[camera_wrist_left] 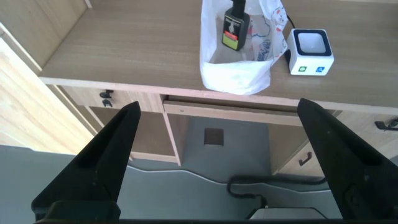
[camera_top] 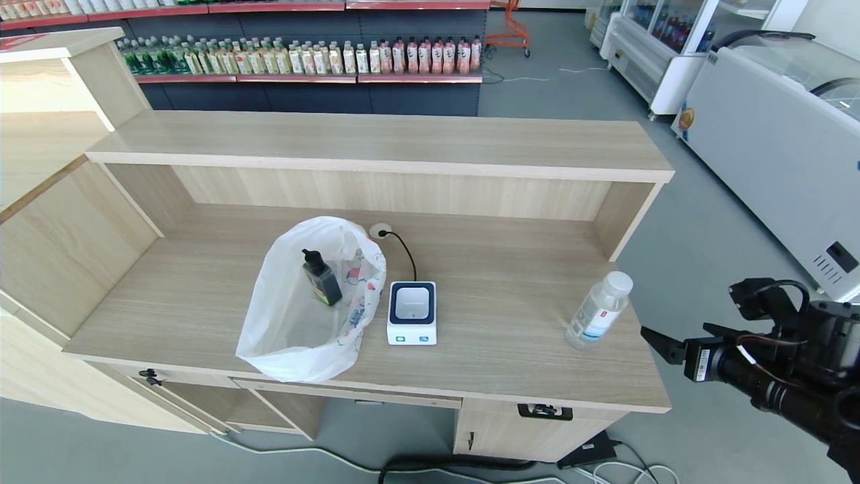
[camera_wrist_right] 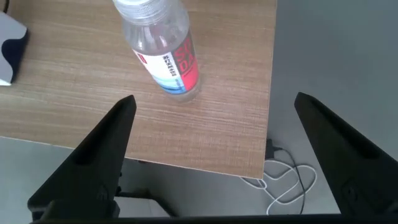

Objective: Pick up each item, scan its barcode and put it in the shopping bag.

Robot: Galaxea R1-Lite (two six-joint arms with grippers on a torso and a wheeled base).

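Note:
A white shopping bag [camera_top: 312,302] lies open on the wooden counter [camera_top: 497,296], left of centre, with a dark pump bottle [camera_top: 321,279] inside it. Right beside the bag stands the white barcode scanner [camera_top: 412,312]. A clear bottle [camera_top: 598,310] with a white cap and a red-blue label stands upright near the counter's right end. My right gripper [camera_top: 662,346] hangs open just off that right edge, close to the clear bottle [camera_wrist_right: 165,46], nothing between its fingers [camera_wrist_right: 106,149]. My left gripper [camera_wrist_left: 219,109] is open, raised before the counter's front edge, facing the bag [camera_wrist_left: 239,68] and scanner [camera_wrist_left: 309,51].
A raised shelf [camera_top: 376,144] runs along the counter's back, with side walls at both ends. The scanner's black cable [camera_top: 403,249] leads to a hole behind the bag. Chest freezers [camera_top: 772,134] stand to the right, drink shelves [camera_top: 302,57] behind. Cables [camera_top: 605,464] lie on the floor.

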